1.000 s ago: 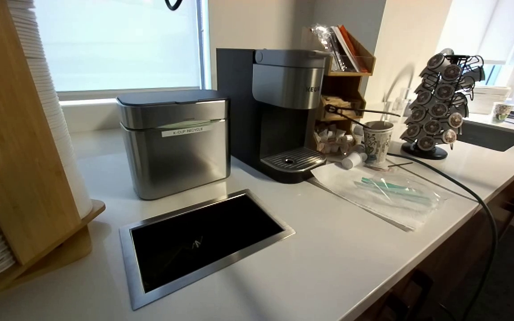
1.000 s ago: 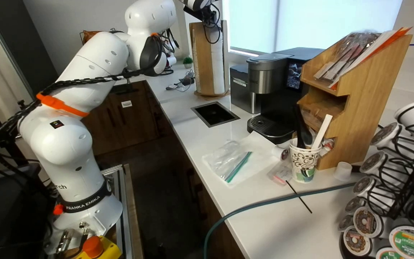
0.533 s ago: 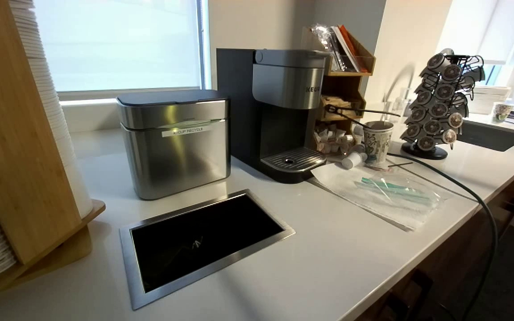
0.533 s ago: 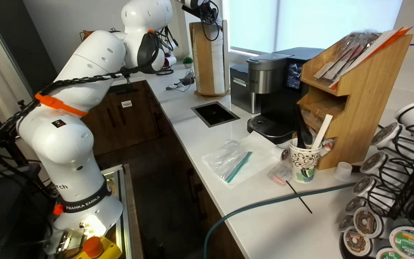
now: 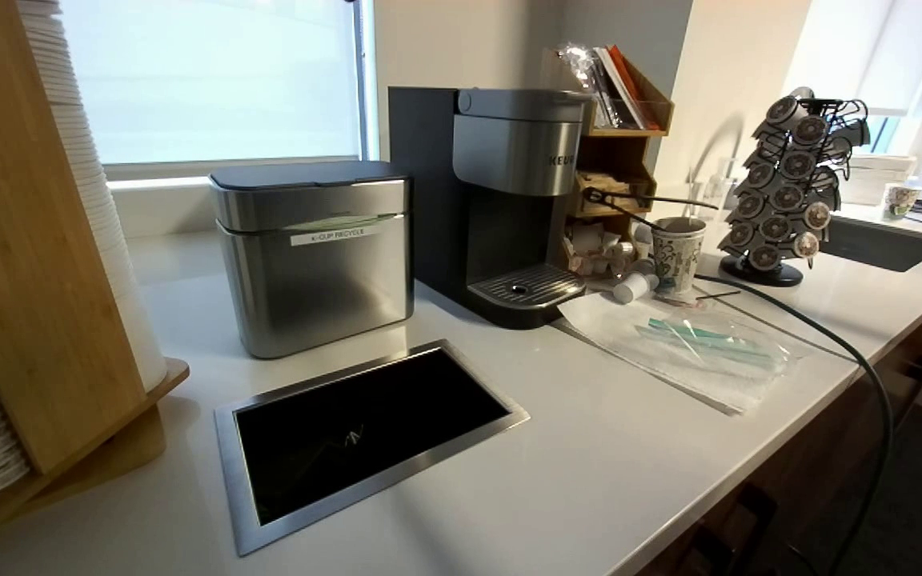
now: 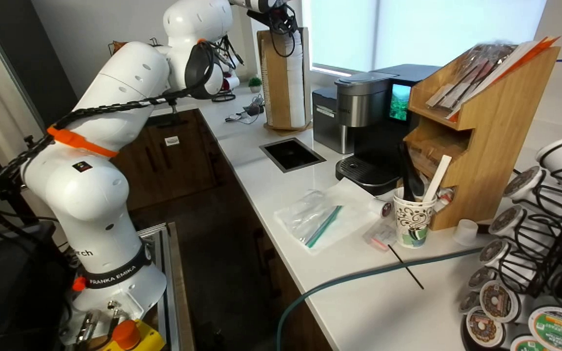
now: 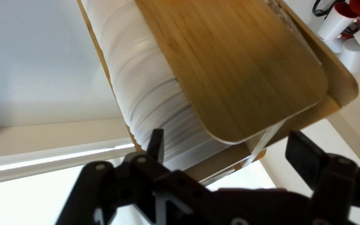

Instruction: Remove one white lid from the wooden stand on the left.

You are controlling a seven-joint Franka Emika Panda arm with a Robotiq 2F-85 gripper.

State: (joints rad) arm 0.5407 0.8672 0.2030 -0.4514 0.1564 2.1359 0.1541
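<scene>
With gripper (image 7: 226, 142) spread by wooden stand (image 5: 37, 264) on left, could drag out several white lids (image 7: 144, 67) through tight nesting.

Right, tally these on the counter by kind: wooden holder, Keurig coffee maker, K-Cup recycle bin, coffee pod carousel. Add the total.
Wooden: 2 (tall lid stand, tiered packet organizer)
Keurig coffee maker: 1
K-Cup recycle bin: 1
Coffee pod carousel: 1
Total: 5

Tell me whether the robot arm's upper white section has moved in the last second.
Yes: in an exterior view the upper white section has shifted slightly leftward in the picture, judged against the window.
</scene>
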